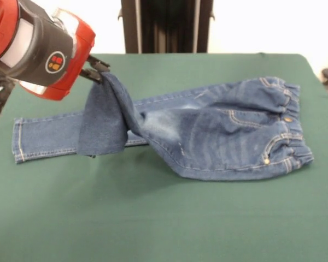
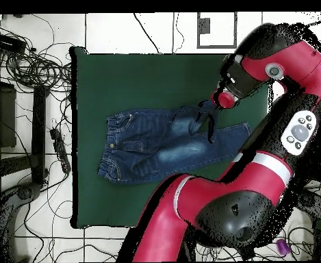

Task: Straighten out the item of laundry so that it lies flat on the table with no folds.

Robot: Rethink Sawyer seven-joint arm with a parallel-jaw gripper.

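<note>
The blue denim jeans [image 1: 218, 134] lie on the dark green table [image 1: 153, 218], waistband to the right in the front view. One leg lies flat, stretching left to its cuff [image 1: 19, 142]. My gripper [image 1: 98, 71] is shut on the other leg, lifted above the table, and its end [image 1: 101, 123] hangs down in a fold over the flat leg. In the overhead view the jeans [image 2: 149, 147] have the waistband on the left, and my gripper [image 2: 211, 106] holds the lifted leg near the table's right part.
In the overhead view my arm [image 2: 259, 192] covers the table's lower right corner. Cables and a power strip [image 2: 60, 147] lie on the floor left of the table [image 2: 101, 82]. The robot's pedestal [image 1: 164, 24] stands behind the table's far edge.
</note>
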